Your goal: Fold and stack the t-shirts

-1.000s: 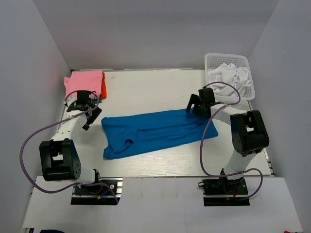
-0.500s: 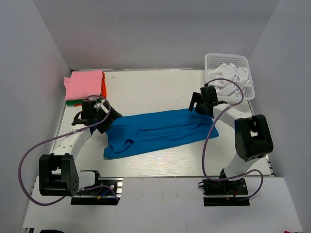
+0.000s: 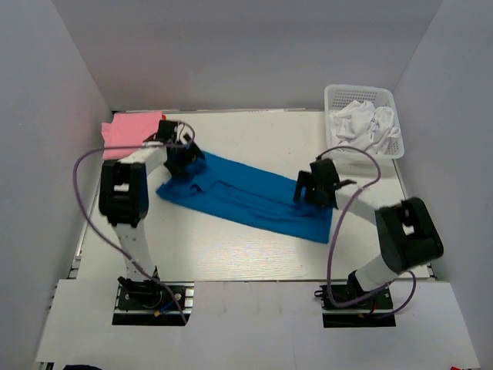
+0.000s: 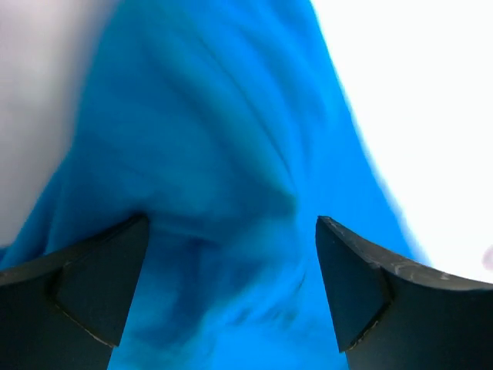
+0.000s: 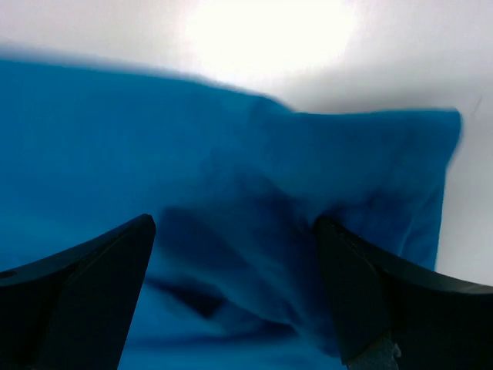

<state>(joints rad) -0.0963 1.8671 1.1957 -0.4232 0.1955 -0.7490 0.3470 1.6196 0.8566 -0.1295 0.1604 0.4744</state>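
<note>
Gaping wide over both ends of the blue shirt (image 3: pixel 246 199), stretched slantwise across the table (image 3: pixel 254 139) from beside the pink pile (image 3: pixel 131 131), left gripper (image 3: pixel 179 154) far, right gripper (image 3: pixel 312 189) near, and risking a bunched, crooked fold by pinching just the top layer or dragging unevenly.

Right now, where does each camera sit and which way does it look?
Top: above and behind, looking down on the table; left arm and right arm show.
Left wrist: looks past the open left pincer at the blue t-shirt.
Right wrist: looks past the open right pincer at the same shirt.
Both wrist views share that shirt.
</note>
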